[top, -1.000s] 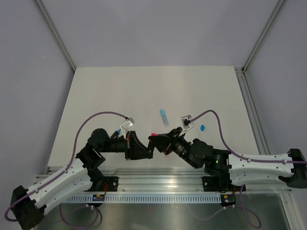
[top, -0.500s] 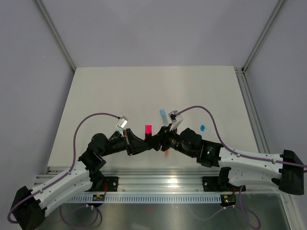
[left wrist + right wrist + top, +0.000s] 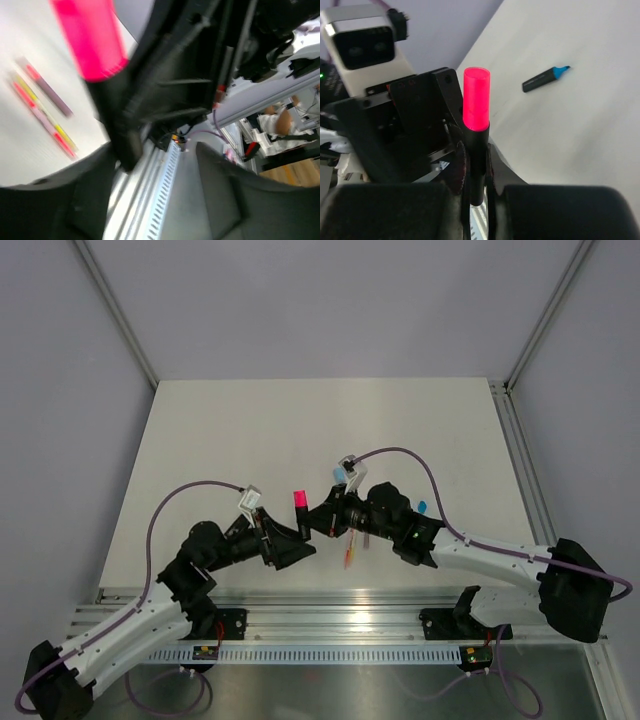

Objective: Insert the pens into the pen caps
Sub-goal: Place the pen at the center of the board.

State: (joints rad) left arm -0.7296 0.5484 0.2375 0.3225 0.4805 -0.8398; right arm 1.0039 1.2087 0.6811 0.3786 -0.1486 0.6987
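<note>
Fingers point(image 3: 458, 172) of the right hand point(image 3: 474, 172) are pinched tight on the barrel of a black marker point(image 3: 476, 137), no gap showing between pads and plastic. The marker stands upright in that grip, and look at its top: a bright pink cap point(image 3: 476, 100) sits seated on the end, flush with the barrel. In the overhead view that pink cap shows just left of centre, right between the two arms.

Over to the left hand point(image 3: 155, 170). Its two dark fingers stand well apart at the bottom of its own wrist view, and nothing is clamped between them. The capped marker rises blurred in the upper left of that view, with its lower end close to the left-side finger; whether they touch, I cannot tell. From the right wrist view, the left hand faces the marker from just behind it, filling the left of the frame.

Moving outward on the pale counter point(image 3: 580, 125): a second black marker with a bare blue tip point(image 3: 545, 77) lies flat in the upper right of the right wrist view, well apart from the grip. A purplish stick point(image 3: 47, 92) and a red and yellow pair point(image 3: 50, 125) lie side by side at the left of the left wrist view. Overhead, a small blue cap point(image 3: 422, 507) rests right of centre, beside the right arm.
</note>
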